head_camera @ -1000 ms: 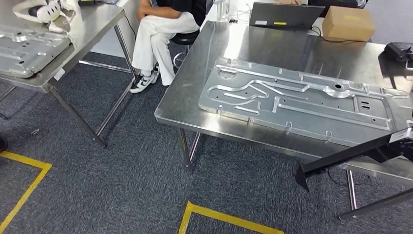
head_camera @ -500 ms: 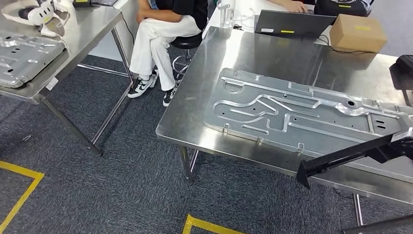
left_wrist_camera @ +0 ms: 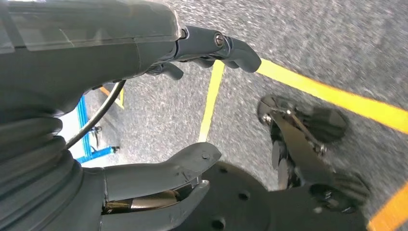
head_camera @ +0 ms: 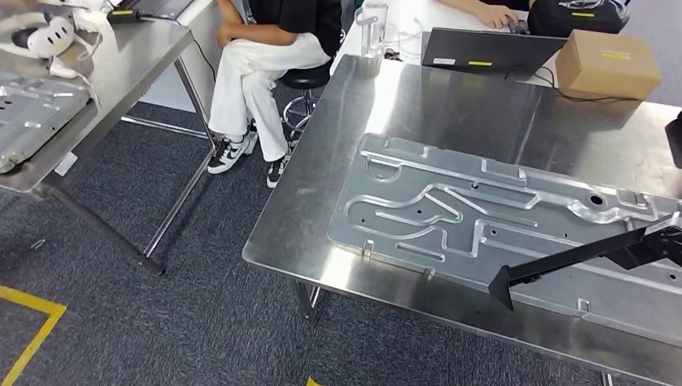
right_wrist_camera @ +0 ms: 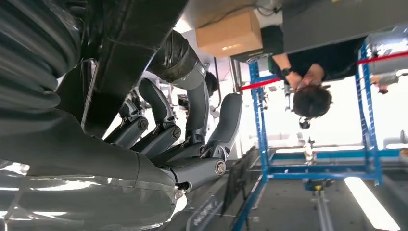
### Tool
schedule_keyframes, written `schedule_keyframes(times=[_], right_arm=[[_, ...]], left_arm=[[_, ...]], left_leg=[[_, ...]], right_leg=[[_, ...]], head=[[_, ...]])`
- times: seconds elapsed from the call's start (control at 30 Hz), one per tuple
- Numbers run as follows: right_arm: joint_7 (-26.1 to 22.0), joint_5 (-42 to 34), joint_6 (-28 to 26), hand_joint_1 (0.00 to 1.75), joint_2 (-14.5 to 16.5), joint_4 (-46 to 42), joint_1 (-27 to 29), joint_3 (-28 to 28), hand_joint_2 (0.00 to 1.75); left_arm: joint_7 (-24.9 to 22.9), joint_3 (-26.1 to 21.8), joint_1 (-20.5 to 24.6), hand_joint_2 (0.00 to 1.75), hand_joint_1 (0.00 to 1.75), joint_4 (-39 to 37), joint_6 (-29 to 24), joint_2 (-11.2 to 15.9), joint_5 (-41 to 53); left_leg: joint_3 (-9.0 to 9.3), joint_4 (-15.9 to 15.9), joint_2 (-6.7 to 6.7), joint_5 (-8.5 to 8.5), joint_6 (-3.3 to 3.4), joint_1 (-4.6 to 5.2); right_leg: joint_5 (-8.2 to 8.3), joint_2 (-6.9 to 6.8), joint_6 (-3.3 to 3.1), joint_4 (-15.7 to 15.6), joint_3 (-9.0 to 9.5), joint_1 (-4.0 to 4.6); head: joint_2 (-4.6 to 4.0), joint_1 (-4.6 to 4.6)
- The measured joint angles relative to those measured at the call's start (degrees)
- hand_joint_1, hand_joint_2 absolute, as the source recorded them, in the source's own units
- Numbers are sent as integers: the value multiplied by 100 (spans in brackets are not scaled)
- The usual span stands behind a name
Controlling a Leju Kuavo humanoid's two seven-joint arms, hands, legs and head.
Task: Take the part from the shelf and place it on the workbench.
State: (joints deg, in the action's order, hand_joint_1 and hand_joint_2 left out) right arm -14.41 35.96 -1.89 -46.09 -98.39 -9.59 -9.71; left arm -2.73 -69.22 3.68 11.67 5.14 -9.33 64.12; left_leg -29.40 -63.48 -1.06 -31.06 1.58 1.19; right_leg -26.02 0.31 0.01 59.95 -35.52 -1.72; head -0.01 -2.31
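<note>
A long black bar-shaped part [head_camera: 563, 261] reaches in from the right edge of the head view, its pointed end over the near side of a large stamped metal panel [head_camera: 450, 217] that lies on the steel workbench [head_camera: 450, 96]. In the right wrist view my right hand [right_wrist_camera: 183, 139] grips that black part [right_wrist_camera: 125, 57], dark fingers wrapped round it. Whether the part touches the panel I cannot tell. My left hand [left_wrist_camera: 120, 53] hangs over the carpet with thumb and fingers apart and nothing in it.
A cardboard box [head_camera: 607, 63], a laptop [head_camera: 482, 50] and a clear jar [head_camera: 373, 28] stand at the workbench's far side. A seated person [head_camera: 265, 56] is beside its far left corner. Another steel table [head_camera: 121, 64] at left carries a second panel [head_camera: 28, 112]. Yellow tape [head_camera: 32, 322] marks the floor.
The whole picture has shifted: the camera has moved closer to the workbench, which now lies lower and larger. The black part keeps its place in my view and now lies over the panel.
</note>
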Motion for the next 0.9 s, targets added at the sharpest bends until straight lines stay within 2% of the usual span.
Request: schedule_keyframes(times=[0.03, 0.1, 0.13, 0.17, 0.2, 0.23, 0.27, 0.3, 0.33, 0.37, 0.43, 0.5, 0.53, 0.57, 0.6, 0.63, 0.67, 0.7, 0.77, 0.8, 0.83, 0.9], right_arm=[[-1, -1, -8, 175, 0, 13, 1, -16, 175], [-2, -3, -12, 175, 2, 48, 3, -27, 175], [-2, -3, -14, 175, 7, 68, 6, -29, 175], [-3, -2, -18, 175, 11, 92, 12, -31, 175], [-4, -1, -26, 175, 17, 115, 18, -35, 175], [-7, 4, -37, 175, 26, 141, 25, -40, 175], [-10, 14, -54, 175, 43, 171, 39, -49, 175], [-13, 28, -74, 175, 73, 210, 56, -57, 175], [-15, 45, -98, 175, 110, 254, 77, -72, 175], [-23, 61, -122, 175, 149, 302, 121, -91, 175], [-61, 100, -162, 175, 216, 387, 221, -148, 175], [-138, 182, -216, 175, 314, 484, 321, -234, 175], [-177, 235, -254, 175, 397, 544, 371, -282, 175], [-213, 280, -302, 175, 493, 612, 433, -322, 175], [-248, 324, -355, 175, 609, 687, 519, -347, 175], [-277, 361, -410, 175, 731, 762, 616, -355, 175], [-303, 393, -472, 131, 862, 842, 715, -345, 131], [-326, 424, -536, 87, 995, 922, 804, -330, 87], [-353, 468, -655, 0, 1224, 1053, 914, -291, 0], [-363, 485, -699, 0, 1322, 1108, 940, -275, 0], [-374, 500, -731, 0, 1419, 1150, 949, -260, 0], [-396, 544, -770, 0, 1625, 1227, 944, -209, 0]], left_arm=[[-1, 0, 4, 175, 0, 0, 0, 1, 1], [-1, 0, 3, 175, 0, 0, 4, -1, 6], [-2, 0, -3, 175, 0, 0, 7, -2, 10], [-3, 0, -10, 175, 0, 0, 8, -2, 14], [-3, 0, -17, 175, 0, 0, 8, -3, 18], [1, 0, -23, 175, 0, 0, 10, -3, 21], [11, -1, -34, 175, 0, 0, 17, -2, 21], [28, -1, -42, 175, 0, 0, 26, 4, 19], [46, -2, -48, 175, 0, 0, 36, 10, 16], [60, -2, -48, 175, 0, 0, 44, 16, 14], [78, -2, -29, 175, 0, 0, 48, 17, 16], [97, -2, -13, 175, 0, 0, 48, 11, 21], [108, -2, -7, 175, 0, 0, 48, 10, 20], [119, -3, -2, 175, 0, 0, 48, 10, 18], [127, -4, 1, 175, 0, 0, 49, 10, 14], [129, -6, 3, 175, 0, 0, 53, 8, 10], [130, -10, 1, 175, 0, 0, 63, 4, 7], [130, -16, -3, 175, 0, 0, 75, 0, 3], [131, -26, -14, 175, 0, 0, 102, -7, -1], [133, -29, -14, 175, 0, 0, 120, -9, -1], [140, -32, -11, 175, 0, 0, 144, -9, 0], [158, -36, -4, 175, 0, 0, 198, -8, 1]], left_leg=[[-204, -326, 14, -47, -43, -17], [-708, -955, 40, -311, -109, -64], [-898, -1100, 52, -445, -124, -78], [-1024, -1098, 61, -502, -125, -85], [-1072, -931, 65, -419, -113, -85], [-1067, -629, 65, -163, -79, -78], [-1050, -266, 64, 236, -28, -62], [-1039, 14, 58, 561, 28, -40], [-1024, 198, 55, 813, 74, -20], [-1020, 268, 52, 918, 105, -2], [-950, 318, 53, 882, 138, -2], [-830, 459, 56, 868, 177, -20], [-764, 523, 58, 856, 197, -31], [-715, 550, 57, 830, 214, -30], [-675, 556, 51, 795, 227, -30], [-633, 554, 43, 751, 233, -30], [-586, 544, 32, 703, 232, -29], [-532, 529, 23, 650, 224, -29], [-438, 486, 16, 538, 190, -27], [-414, 451, 17, 488, 161, -20], [-403, 431, 20, 454, 131, -16], [-377, 409, 37, 402, 144, -16]], right_leg=[[-49, -6, -17, -28, 79, -5], [-170, -12, -30, -53, 235, -12], [-237, -10, -26, -56, 317, -14], [-310, -7, -22, -56, 413, -14], [-385, 1, -15, -56, 519, -13], [-463, 1, -5, -57, 634, -10], [-538, 3, 7, -59, 727, -8], [-607, 13, 32, -60, 805, -3], [-672, 18, 66, -61, 853, 4], [-723, 27, 105, -73, 882, 7], [-796, 26, 182, -141, 955, -1], [-901, 6, 223, -45, 953, -14], [-1012, -2, 236, 185, 841, -14], [-1137, -6, 249, 521, 643, -9], [-1248, -6, 263, 893, 392, -9], [-1286, -7, 276, 1189, 158, -9], [-1201, -7, 286, 1308, -7, -12], [-992, -9, 291, 1215, -75, -16], [-437, -14, 283, 618, 20, -23], [-258, -16, 268, 322, 97, -7], [-173, -12, 234, 137, 149, 9], [-174, 15, 176, -3, 212, 58]], head=[[-1, 0], [0, 0], [0, 0], [1, -1], [0, -1], [1, -1], [0, 1], [-1, 2], [0, 3], [0, 3], [1, 0], [1, 3], [1, 5], [1, 6], [1, 6], [1, 6], [1, 5], [1, 5], [1, 5], [1, 6], [1, 3], [0, -1]])
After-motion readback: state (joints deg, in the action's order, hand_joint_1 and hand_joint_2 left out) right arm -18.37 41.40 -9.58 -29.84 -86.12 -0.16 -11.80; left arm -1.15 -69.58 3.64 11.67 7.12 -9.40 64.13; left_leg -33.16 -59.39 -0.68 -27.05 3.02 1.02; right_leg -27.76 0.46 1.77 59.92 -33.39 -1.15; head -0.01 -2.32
